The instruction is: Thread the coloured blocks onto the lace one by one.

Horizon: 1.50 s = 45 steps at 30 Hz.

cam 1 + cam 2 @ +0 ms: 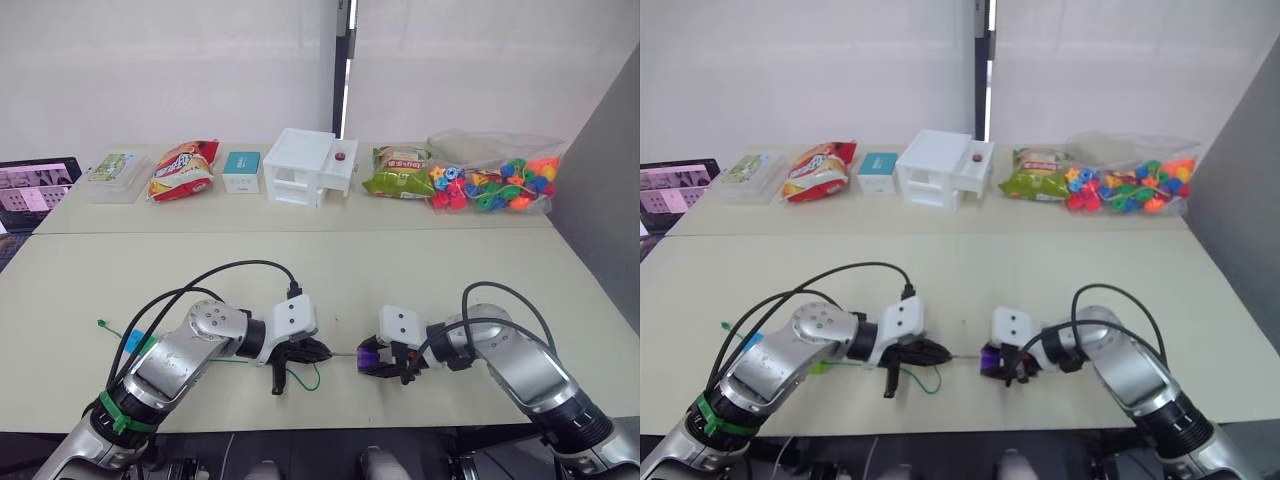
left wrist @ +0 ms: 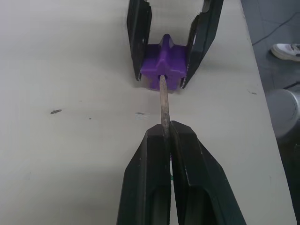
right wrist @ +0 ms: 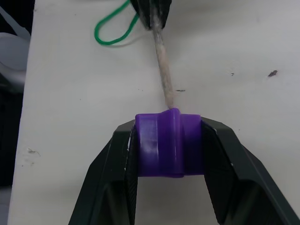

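My left gripper (image 1: 318, 350) is shut on the lace's stiff grey tip (image 2: 163, 105), which points straight at a purple block (image 2: 164, 65). My right gripper (image 3: 168, 140) is shut on that purple block (image 3: 168, 143) and holds it low over the table, facing the left gripper (image 3: 152, 11). The tip (image 3: 164, 79) touches the block's near face at its hole; how far it is in, I cannot tell. The green cord (image 1: 305, 380) loops behind the left gripper and trails under the left arm. Something small and blue (image 1: 136, 340), perhaps a block, lies beside the left forearm.
Along the back of the table (image 1: 420, 280) stand a clear bag of multicoloured beads (image 1: 495, 185), a green snack bag (image 1: 398, 172), a white box (image 1: 305, 167), a small teal box (image 1: 241, 170), a red snack bag (image 1: 182, 170) and a clear container (image 1: 115, 175). A screen (image 1: 35, 190) sits far left.
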{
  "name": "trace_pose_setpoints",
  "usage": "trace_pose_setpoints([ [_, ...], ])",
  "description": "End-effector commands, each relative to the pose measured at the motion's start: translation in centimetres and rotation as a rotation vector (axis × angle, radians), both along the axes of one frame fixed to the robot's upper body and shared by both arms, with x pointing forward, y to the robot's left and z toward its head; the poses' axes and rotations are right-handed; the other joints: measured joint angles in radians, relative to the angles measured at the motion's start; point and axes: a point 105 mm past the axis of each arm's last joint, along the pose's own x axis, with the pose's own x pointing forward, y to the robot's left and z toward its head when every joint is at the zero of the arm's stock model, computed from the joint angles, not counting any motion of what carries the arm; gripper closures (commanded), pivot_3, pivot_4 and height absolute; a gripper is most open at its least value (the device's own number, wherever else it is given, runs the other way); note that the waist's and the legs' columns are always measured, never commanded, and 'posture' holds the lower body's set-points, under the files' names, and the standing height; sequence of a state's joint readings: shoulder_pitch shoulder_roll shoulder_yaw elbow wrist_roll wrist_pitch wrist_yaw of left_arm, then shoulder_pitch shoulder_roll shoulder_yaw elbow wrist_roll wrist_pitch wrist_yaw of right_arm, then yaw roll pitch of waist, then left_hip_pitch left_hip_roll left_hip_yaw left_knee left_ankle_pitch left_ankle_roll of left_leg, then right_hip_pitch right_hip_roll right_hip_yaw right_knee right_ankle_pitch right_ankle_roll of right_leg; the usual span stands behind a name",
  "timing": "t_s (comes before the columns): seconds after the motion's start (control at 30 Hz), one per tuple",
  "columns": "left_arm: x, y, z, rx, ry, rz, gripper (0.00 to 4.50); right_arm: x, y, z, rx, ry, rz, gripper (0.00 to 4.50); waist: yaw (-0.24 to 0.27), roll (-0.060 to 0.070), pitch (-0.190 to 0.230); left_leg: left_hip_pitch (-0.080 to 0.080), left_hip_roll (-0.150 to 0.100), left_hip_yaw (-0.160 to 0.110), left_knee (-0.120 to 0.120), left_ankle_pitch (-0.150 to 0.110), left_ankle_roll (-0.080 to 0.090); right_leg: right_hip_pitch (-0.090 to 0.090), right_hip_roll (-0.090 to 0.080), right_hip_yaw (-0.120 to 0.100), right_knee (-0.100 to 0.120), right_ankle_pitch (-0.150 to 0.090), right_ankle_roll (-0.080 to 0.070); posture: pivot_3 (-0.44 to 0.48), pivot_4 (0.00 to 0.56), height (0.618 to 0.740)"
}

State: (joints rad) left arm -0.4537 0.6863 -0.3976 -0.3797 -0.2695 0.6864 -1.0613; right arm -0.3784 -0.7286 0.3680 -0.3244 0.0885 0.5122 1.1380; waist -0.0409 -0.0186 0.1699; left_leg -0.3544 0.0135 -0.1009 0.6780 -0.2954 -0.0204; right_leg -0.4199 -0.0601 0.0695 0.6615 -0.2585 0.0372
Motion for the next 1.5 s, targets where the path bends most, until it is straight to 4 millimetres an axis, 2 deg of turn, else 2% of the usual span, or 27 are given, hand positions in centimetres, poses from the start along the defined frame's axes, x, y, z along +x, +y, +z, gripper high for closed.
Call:
trace_pose_setpoints([
  [0.03, -0.1, -0.3, 0.3, 0.038, -0.038, -0.036, 4.50, -0.1, -0.6, -1.4, -0.058, -0.003, -0.006, 3.12, -0.001, 0.000, 0.000, 0.000, 0.000, 0.000, 0.000, 0.000, 0.000, 0.001, 0.000, 0.000, 0.000, 0.000, 0.000, 0.000, 0.150, 0.740],
  [0.53, 0.4, -1.5, 0.4, 0.030, -0.067, -0.023, 4.50, -0.3, -0.4, -1.3, -0.070, -0.010, 0.038, 3.12, 0.000, 0.000, 0.000, 0.001, 0.000, 0.000, 0.001, 0.000, 0.000, 0.002, 0.000, 0.000, -0.001, 0.000, 0.000, 0.000, 0.150, 0.740],
  [1.13, -0.8, -3.4, 1.1, -0.030, -0.046, -0.107, 4.50, 0.1, -0.5, -1.4, -0.082, 0.002, 0.005, 3.12, 0.006, 0.000, 0.000, 0.002, 0.000, 0.000, 0.001, 0.000, 0.000, 0.006, 0.000, 0.000, -0.005, 0.000, 0.000, 0.000, 0.150, 0.740],
  [1.5, -0.7, -3.0, 1.6, -0.031, -0.052, -0.095, 4.50, 0.0, -0.8, -1.7, -0.102, 0.020, -0.016, 3.12, 0.010, 0.000, 0.000, 0.008, 0.001, -0.002, 0.001, 0.000, 0.000, 0.016, 0.000, -0.001, -0.013, 0.000, 0.001, 0.000, 0.150, 0.740],
])
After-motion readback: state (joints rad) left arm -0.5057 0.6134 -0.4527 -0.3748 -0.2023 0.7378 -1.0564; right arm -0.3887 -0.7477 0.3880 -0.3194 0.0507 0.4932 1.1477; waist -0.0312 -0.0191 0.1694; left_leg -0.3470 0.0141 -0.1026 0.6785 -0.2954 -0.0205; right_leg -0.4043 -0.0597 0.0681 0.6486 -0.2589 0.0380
